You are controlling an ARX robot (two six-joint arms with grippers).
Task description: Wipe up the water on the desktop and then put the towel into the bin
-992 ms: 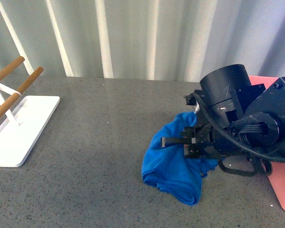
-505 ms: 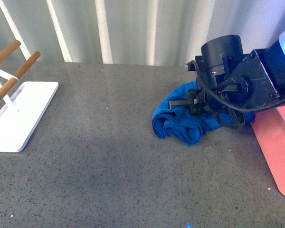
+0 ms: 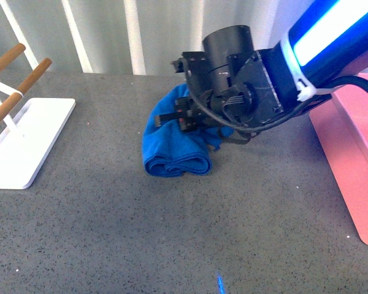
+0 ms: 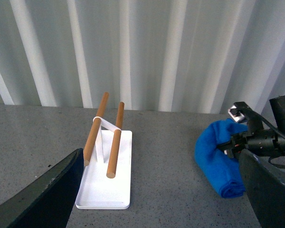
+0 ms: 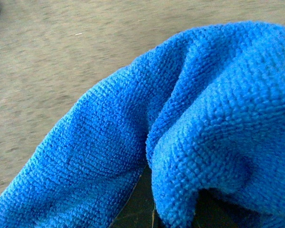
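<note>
The bright blue towel (image 3: 175,147) lies bunched and folded on the dark grey speckled desktop (image 3: 172,233), near its middle. My right gripper (image 3: 175,117) is shut on the towel's top and presses it down. The towel fills the right wrist view (image 5: 180,123), where the jaws are hidden under the cloth. The towel also shows in the left wrist view (image 4: 221,161), with the right gripper on it. My left gripper (image 4: 166,199) is open and empty, its dark fingers (image 4: 42,194) wide apart above the desktop. The salmon-pink bin (image 3: 356,159) stands at the right edge.
A white rack base (image 3: 18,144) with wooden bars (image 3: 15,89) stands at the left of the desktop; it also shows in the left wrist view (image 4: 104,180). A pale ribbed wall (image 3: 141,30) runs along the back.
My right gripper has dragged the towel leftward across the desktop, away from the bin and toward the middle. The towel has rolled into a tighter fold.
</note>
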